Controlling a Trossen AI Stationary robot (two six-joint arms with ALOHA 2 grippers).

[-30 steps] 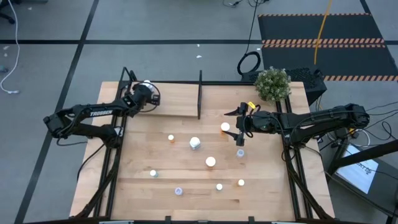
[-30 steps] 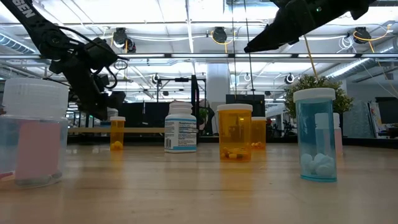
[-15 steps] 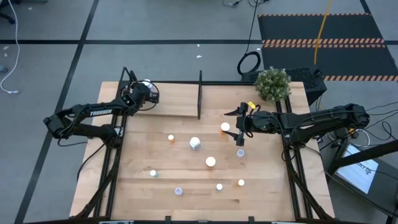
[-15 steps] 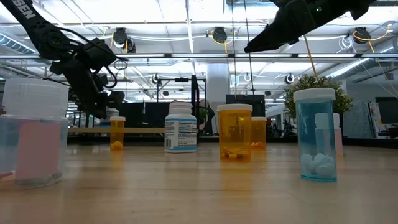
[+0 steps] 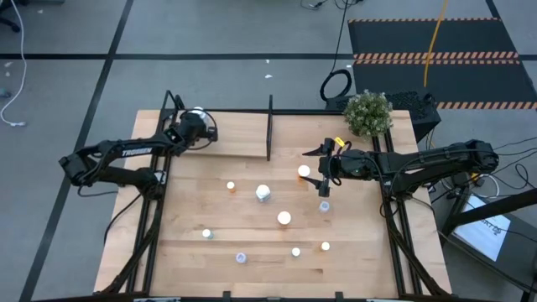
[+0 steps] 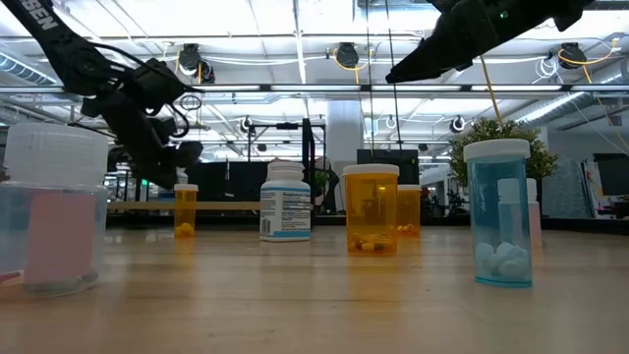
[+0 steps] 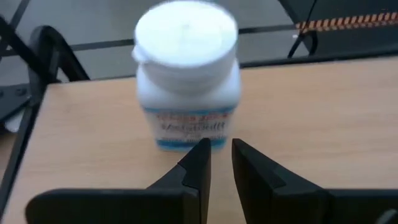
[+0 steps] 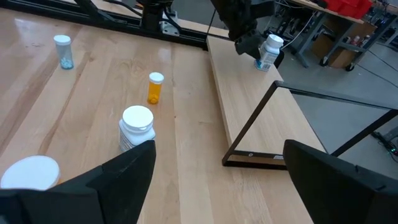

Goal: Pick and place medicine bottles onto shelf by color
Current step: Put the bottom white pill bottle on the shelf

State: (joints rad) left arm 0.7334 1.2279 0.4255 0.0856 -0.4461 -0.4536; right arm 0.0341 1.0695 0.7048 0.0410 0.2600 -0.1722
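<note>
A white medicine bottle [image 5: 198,112] stands upright on its base on the light-wood shelf [image 5: 239,134], at the plank's far left corner; it also shows in the left wrist view [image 7: 186,74]. My left gripper [image 7: 221,155] is shut, with its fingertips right in front of the bottle's lower part. My right gripper [image 5: 319,172] is open and empty. It hangs above the tabletop right of the middle, over an orange bottle [image 5: 304,171] and near a pale blue one [image 5: 324,205]. Several more bottles stand on the table, among them a white one [image 8: 137,124] and an orange one [image 8: 155,87]. My left gripper's shut fingertips [image 7: 200,152] stand level right at the white bottle's lower label [image 7: 186,127]. I cannot tell whether they touch it. The bottle stands upright on the shelf plank.
The shelf's black upright divider [image 5: 269,126] stands right of the white bottle. A potted plant [image 5: 367,113] sits at the table's far right corner. Loose bottles stand across the table's middle and near part [image 5: 284,218], [image 5: 241,257], [image 5: 325,246].
My left gripper has stayed at the white bottle, shifting only a little. The bottle has stayed where it was.
</note>
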